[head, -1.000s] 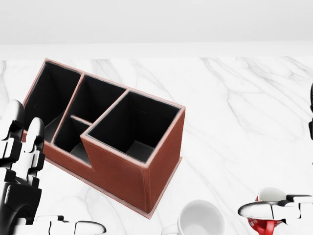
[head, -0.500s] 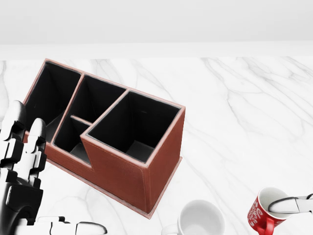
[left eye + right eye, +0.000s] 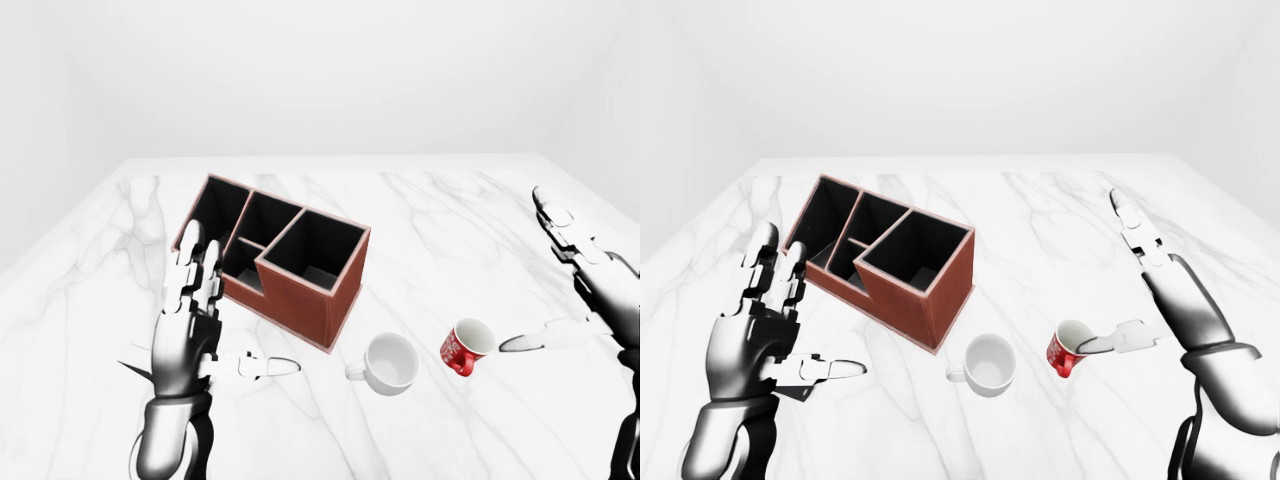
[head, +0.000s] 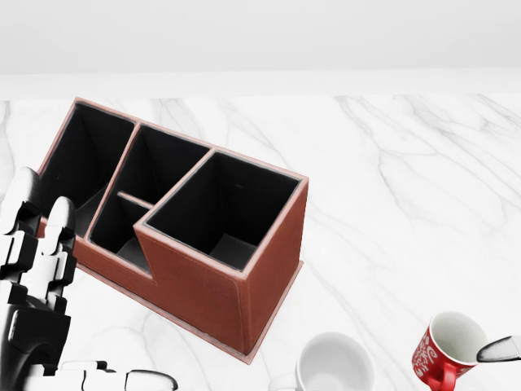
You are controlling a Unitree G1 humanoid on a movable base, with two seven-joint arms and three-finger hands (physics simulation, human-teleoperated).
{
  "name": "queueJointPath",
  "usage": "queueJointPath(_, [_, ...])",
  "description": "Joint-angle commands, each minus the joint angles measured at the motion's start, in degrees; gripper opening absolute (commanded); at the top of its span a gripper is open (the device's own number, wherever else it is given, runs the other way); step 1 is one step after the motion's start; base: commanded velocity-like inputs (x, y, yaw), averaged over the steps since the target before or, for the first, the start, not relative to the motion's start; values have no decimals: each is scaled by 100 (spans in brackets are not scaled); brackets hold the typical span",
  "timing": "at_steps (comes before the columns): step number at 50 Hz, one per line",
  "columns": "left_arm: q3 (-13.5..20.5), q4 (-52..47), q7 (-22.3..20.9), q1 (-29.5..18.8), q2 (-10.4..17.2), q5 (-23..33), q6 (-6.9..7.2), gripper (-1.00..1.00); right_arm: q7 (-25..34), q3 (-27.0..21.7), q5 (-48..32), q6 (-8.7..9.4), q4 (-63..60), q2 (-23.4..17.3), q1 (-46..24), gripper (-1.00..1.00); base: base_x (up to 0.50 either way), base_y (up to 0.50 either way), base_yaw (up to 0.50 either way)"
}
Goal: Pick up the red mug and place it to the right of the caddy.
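The red mug point(image 3: 463, 348) with white lettering sits tilted on the marble table, right of the white mug and below-right of the brown caddy point(image 3: 290, 262) in the left-eye view. It also shows at the bottom right of the head view point(image 4: 444, 350). My right hand point(image 3: 1135, 288) is open, with its fingers point(image 3: 1137, 228) raised. Its thumb tip lies just right of the mug's rim and does not grip it. My left hand point(image 3: 805, 318) is open and empty, left of the caddy, fingers upright.
A white mug point(image 3: 390, 362) stands between the caddy's lower right corner and the red mug. The caddy has several open black compartments and lies diagonally. The marble table point(image 3: 450, 215) reaches to a white wall at the top.
My right hand has drawn off to the right, from over the red mug to beside its rim. The mug now shows uncovered. The left hand and caddy have not moved.
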Motion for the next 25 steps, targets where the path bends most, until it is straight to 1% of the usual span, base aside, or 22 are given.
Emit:
queueJointPath(1, [5,29,7,-13,-8,13,0,100,0,-20,-574,0,268,-162,-48,100,0,0,0])
queueJointPath(10, [-3,-54,11,5,1,-5,0,100,0,-75,-849,0,501,-324,-98,100,0,0,0])
queueJointPath(17, [-16,-39,6,12,-4,8,0,100,0,-113,-1046,0,605,-313,25,100,0,0,0])
queueJointPath(25, [-13,-73,3,14,4,-11,0,100,0,-73,-1217,0,860,-389,-50,100,0,0,0])
